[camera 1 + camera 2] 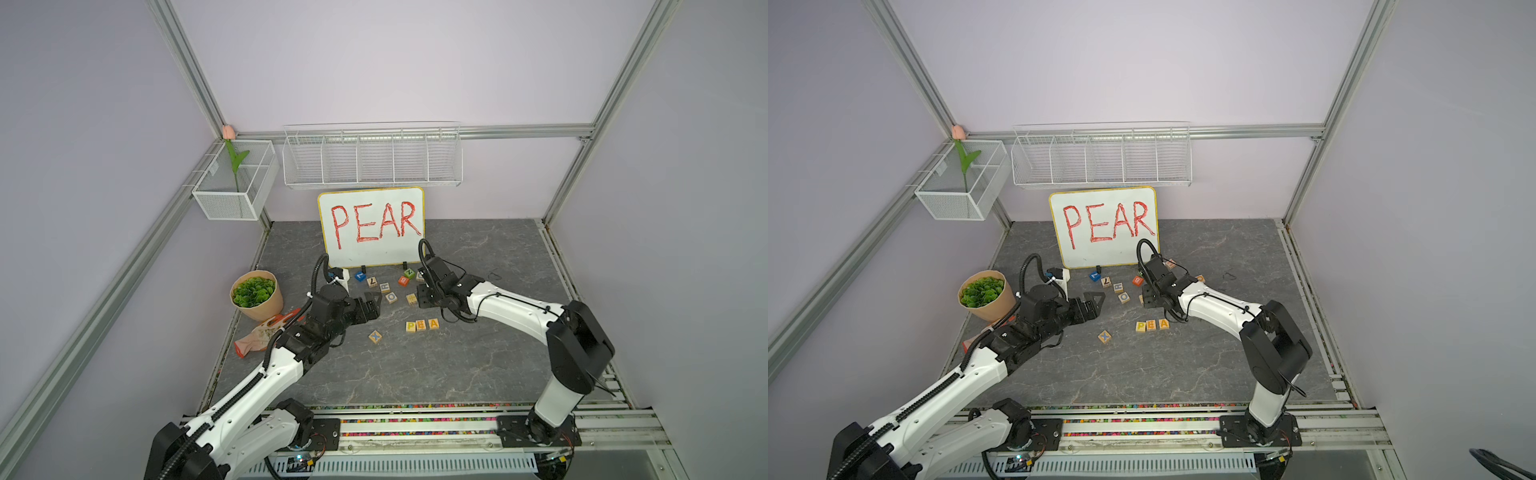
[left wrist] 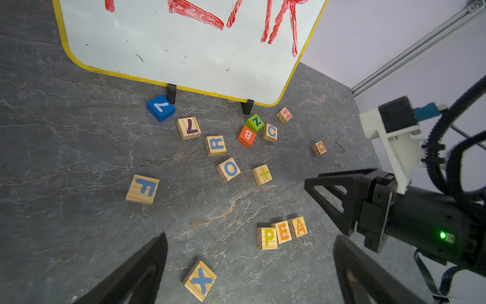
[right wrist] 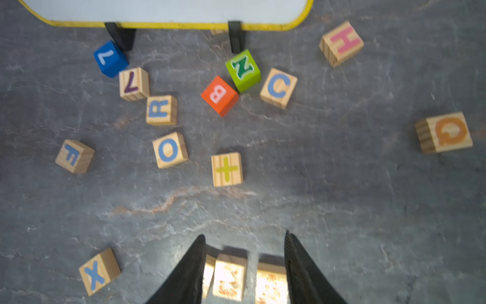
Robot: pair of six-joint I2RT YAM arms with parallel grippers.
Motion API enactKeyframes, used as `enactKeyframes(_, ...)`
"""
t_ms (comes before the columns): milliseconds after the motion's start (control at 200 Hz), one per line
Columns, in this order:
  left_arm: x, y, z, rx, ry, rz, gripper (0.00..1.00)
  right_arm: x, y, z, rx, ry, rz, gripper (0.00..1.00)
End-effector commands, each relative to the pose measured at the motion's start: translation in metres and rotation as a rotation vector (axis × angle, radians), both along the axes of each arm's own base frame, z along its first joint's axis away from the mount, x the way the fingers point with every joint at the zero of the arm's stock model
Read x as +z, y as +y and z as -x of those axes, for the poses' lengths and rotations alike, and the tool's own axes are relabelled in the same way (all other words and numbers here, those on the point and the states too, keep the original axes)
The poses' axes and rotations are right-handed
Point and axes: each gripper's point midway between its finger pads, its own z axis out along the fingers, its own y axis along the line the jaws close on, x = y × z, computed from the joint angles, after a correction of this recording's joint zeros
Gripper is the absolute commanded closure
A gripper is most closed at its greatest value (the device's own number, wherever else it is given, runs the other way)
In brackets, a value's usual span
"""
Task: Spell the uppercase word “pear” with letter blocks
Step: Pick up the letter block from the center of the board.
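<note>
Grey stone-look table [image 1: 478, 374] covers the floor of a pale purple booth, and a whiteboard [image 1: 374, 253] with PEAR in red stands at the back (call that side twelve o'clock, as both top views show it). Near the middle of the table three wooden letter blocks sit close side by side in a row: the P block [image 2: 267, 238], then the E block [image 2: 283, 233], then the A block [image 2: 298, 227]. P is at the nine o'clock end and A at the three o'clock end. The R block [image 2: 215, 145] is not in the row. It lies on the table at about eleven o'clock from the P block, well apart from it, with its blue R facing up. A 7 block [image 2: 188, 128] sits just beside it at eleven o'clock, and an O block [image 2: 228, 169] is near it at five o'clock. An X block [image 2: 200, 280] lies alone at about eight o'clock from the row. The right gripper [image 3: 244, 234] hangs above the table close to the A end, its two black fingers apart and holding nothing. The left gripper [image 2: 249, 237] is at about ten o'clock from the row, near the R block, its fingers wide apart and empty too.
</note>
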Motion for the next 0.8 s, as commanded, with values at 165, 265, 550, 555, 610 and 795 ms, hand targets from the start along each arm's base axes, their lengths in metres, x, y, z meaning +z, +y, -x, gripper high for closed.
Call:
enactKeyframes(165, 0.006, 0.026, 0.001, 0.098, -0.032, -0.066, 0.00, -0.005, 0.071, -0.037, 0.243, -0.046, -0.074, 0.46)
enactKeyframes(265, 0.005, 0.031, 0.002, 0.114, -0.030, -0.078, 0.00, -0.009, 0.091, -0.048, 0.272, -0.038, -0.099, 0.45)
enactKeyframes(550, 0.004, 0.039, -0.001, 0.138, -0.034, -0.081, 0.00, -0.046, 0.117, -0.062, 0.247, -0.025, -0.064, 0.40)
enactKeyframes(555, 0.004, 0.039, -0.001, 0.138, -0.034, -0.081, 0.00, -0.046, 0.117, -0.062, 0.247, -0.025, -0.062, 0.40)
enactKeyframes(610, 0.004, 0.039, -0.002, 0.136, -0.033, -0.082, 0.00, -0.050, 0.121, -0.062, 0.250, -0.032, -0.043, 0.40)
enactKeyframes(795, 0.004, 0.040, -0.003, 0.131, -0.036, -0.073, 0.00, -0.068, 0.122, -0.061, 0.223, -0.028, 0.046, 0.40)
